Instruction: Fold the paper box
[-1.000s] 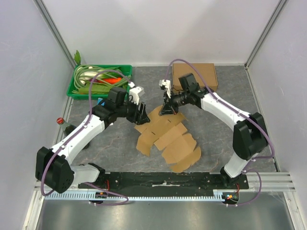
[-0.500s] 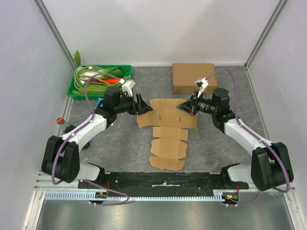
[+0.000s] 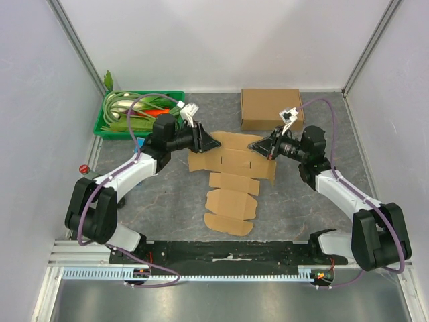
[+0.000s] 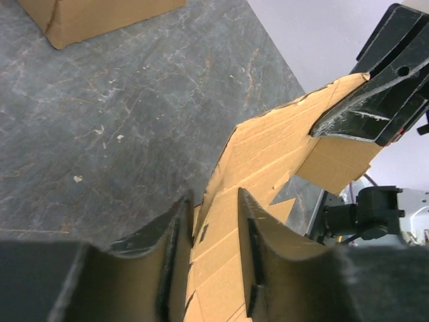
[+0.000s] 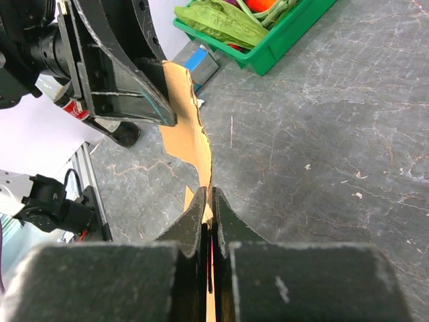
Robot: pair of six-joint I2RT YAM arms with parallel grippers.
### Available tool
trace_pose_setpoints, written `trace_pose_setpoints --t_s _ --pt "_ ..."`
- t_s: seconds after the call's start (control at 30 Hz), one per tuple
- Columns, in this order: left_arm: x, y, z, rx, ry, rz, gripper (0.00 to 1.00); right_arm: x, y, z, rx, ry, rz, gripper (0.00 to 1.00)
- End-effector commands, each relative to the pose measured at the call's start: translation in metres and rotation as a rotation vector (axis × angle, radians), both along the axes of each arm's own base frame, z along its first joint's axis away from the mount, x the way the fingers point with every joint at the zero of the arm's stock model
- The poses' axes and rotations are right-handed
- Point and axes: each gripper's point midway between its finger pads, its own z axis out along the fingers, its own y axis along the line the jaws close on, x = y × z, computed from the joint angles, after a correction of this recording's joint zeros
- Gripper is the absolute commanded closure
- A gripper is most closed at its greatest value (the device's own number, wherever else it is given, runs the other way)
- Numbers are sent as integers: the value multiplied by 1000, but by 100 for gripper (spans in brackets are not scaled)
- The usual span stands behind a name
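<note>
The flat brown cardboard box blank lies on the grey table with its far edge raised between the two grippers. My right gripper is shut on the blank's far right edge; in the right wrist view the sheet runs edge-on out of the closed fingers. My left gripper is at the far left flap. In the left wrist view its jaws stand a little apart, with the cardboard passing between them at a slant. The right gripper shows at the sheet's far end.
A closed brown cardboard box stands at the back right. A green bin of vegetables stands at the back left, also in the right wrist view. A small red-topped object sits by the left wall.
My left gripper has shifted slightly right and farther back. The blank's near part has shifted slightly left. The right gripper has moved right and up.
</note>
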Motion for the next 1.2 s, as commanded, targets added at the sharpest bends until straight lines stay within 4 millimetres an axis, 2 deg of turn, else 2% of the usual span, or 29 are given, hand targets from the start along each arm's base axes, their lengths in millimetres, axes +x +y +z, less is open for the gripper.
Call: trace_pose_setpoints --t_s 0.0,0.03,0.07,0.1,0.13,0.2,0.23,0.27,0.3,0.33,0.37,0.53,0.6,0.7,0.73,0.77,0.8,0.87,0.97,1.0,1.07,1.17 --pt "12 -12 23 -15 -109 3 69 -3 3 21 47 -49 14 100" --pt "9 -16 24 3 -135 -13 84 -2 2 20 35 -57 13 95" --pt "7 -17 25 30 -146 -16 90 1 2 28 14 -98 13 84" --pt "5 -18 25 59 -169 -22 93 6 -5 10 -67 -27 -27 75" --pt "2 -20 25 111 -236 -37 95 14 -12 1 -188 -87 -29 60" --pt "-4 -17 20 173 -283 -76 98 15 -12 13 -246 -79 34 45" --pt "-6 -16 18 185 -290 -85 98 16 -8 5 -271 -59 95 39" --pt "-8 -13 16 200 -299 -88 98 14 -5 19 -313 -107 178 38" --pt "-9 -11 12 222 -307 -94 98 10 1 21 -300 -100 239 37" --pt "-10 -11 13 226 -314 -102 98 13 4 16 -307 -98 278 37" --pt "-12 -11 16 224 -323 -113 98 11 10 22 -305 -119 315 37" --pt "-13 -14 28 203 -352 -126 98 -1 32 18 -274 -131 444 34" --pt "-16 -17 30 185 -362 -147 98 1 34 11 -288 -144 456 29" --pt "-22 -19 27 166 -365 -178 98 8 37 -6 -301 -137 471 27" --pt "-23 -20 27 163 -369 -188 98 10 39 -5 -295 -138 479 27" --pt "-24 -20 27 162 -375 -195 98 8 42 -4 -273 -134 503 28" --pt "-25 -20 29 161 -381 -194 98 9 44 -9 -259 -110 518 33" --pt "-23 -20 30 163 -388 -190 98 4 51 -11 -255 -99 541 38" --pt "-25 -21 32 166 -409 -204 98 10 46 -21 -309 -101 489 35" --pt "-24 -20 30 174 -407 -201 98 16 42 -17 -341 -125 445 31" --pt "-25 -18 23 200 -397 -210 98 29 35 -5 -371 -142 355 28" --pt "-30 -19 18 203 -381 -237 98 42 21 27 -414 -243 262 23"
